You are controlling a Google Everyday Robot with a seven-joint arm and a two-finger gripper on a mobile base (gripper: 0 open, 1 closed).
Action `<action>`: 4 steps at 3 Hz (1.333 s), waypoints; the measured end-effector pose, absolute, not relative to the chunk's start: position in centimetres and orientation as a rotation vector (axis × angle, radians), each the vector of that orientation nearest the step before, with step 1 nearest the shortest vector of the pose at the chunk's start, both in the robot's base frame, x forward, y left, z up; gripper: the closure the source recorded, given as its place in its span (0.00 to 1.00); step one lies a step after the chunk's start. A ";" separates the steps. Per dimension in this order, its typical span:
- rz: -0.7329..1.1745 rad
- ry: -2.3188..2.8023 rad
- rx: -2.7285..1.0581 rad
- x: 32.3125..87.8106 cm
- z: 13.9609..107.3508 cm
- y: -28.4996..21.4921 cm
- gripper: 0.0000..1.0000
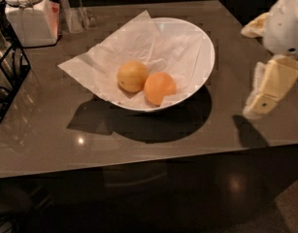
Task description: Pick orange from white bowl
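The gripper (266,92) hangs near right, well apart from the white bowl (209,64) (its opening: cannot tell). Inside the bowl, on paper (139,42), the orange (159,88) touches a paler fruit (133,76) on its left. Far left, a jar (29,18), cut off.

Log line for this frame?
gripper: right of white bowl, off it | orange: in bowl beside paler fruit | grasp: not yet
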State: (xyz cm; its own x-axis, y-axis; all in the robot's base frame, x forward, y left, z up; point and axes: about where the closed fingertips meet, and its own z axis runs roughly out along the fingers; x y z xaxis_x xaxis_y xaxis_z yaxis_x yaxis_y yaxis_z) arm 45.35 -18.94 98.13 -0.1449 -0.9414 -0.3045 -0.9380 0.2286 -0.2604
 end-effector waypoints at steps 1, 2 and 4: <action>0.145 1.970 -1.757 47.0 98.3 -14.7 0.00; 0.317 1.843 -1.835 48.2 98.0 -9.6 0.00; 0.347 1.840 -1.750 49.2 97.2 -9.2 0.00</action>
